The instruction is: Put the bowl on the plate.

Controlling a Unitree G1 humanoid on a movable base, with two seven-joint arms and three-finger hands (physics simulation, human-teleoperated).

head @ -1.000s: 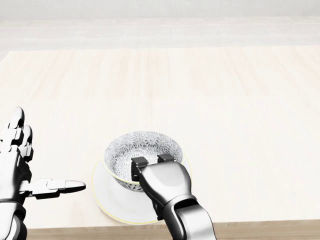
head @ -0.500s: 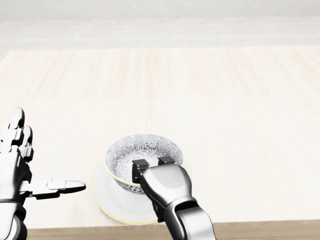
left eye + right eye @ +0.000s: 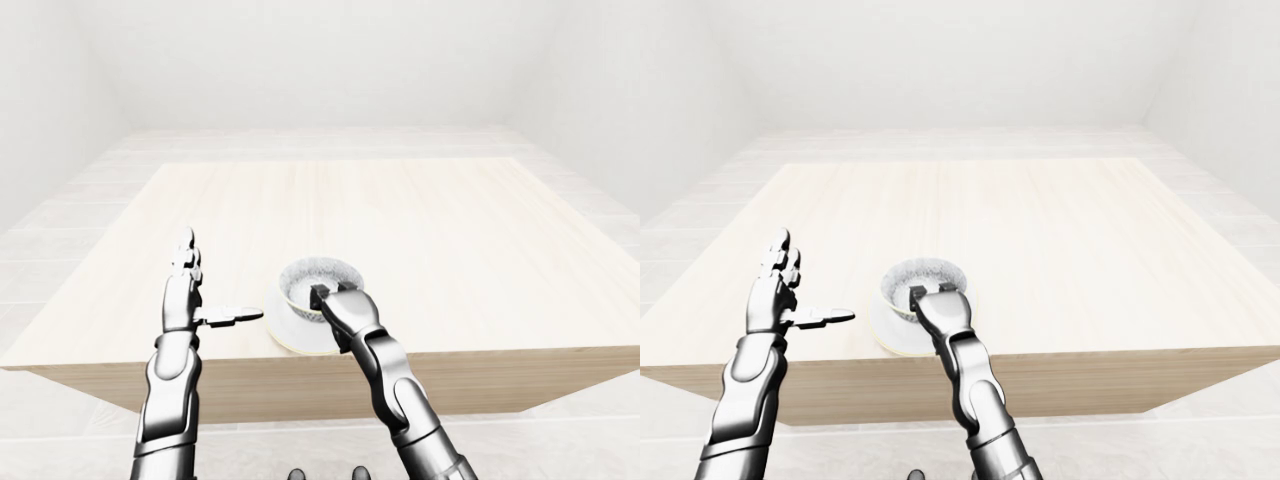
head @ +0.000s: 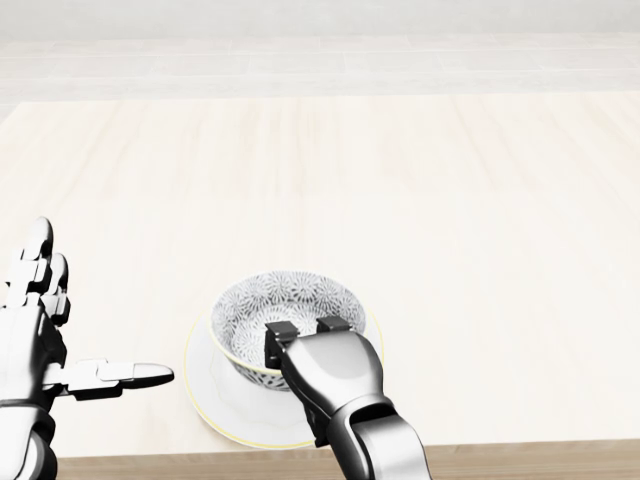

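A patterned grey-white bowl (image 4: 288, 298) sits upright inside the rim of a white plate (image 4: 214, 400), low and left of centre in the head view. My right hand (image 4: 301, 334) is shut on the bowl's near rim, with two dark fingertips (image 4: 279, 329) hooked inside it; the thumb is hidden under the palm. Off to the left of the plate and apart from it, my left hand (image 4: 55, 335) is held open, fingers up and thumb pointing toward the plate.
The pale wooden table (image 4: 420, 190) spreads wide above and to the right of the plate. Its near edge (image 4: 520, 455) runs just below the plate. In the left-eye view, light floor (image 3: 40, 240) surrounds the table.
The bowl and my right hand have sunk a few pixels lower onto the plate. My left hand has barely shifted.
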